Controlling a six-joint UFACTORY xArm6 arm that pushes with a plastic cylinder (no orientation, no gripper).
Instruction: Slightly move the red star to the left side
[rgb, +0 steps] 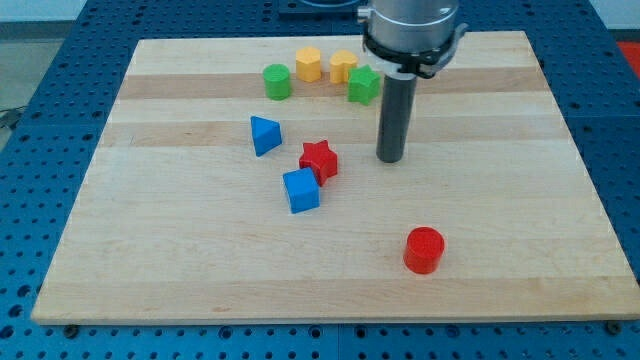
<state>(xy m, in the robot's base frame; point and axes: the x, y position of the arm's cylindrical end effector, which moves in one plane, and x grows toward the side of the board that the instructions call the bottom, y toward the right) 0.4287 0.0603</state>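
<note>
The red star (319, 160) lies near the middle of the wooden board (180, 260). My tip (390, 159) rests on the board to the star's right, a short gap away and not touching it. A blue cube (301, 190) sits just below-left of the star, touching or nearly touching it. A blue triangular block (264, 135) lies up and to the left of the star.
Along the view's top stand a green cylinder (277, 81), a yellow hexagonal block (308, 64), a yellow heart-like block (343, 66) and a green star (363, 85). A red cylinder (424, 249) stands toward the bottom right.
</note>
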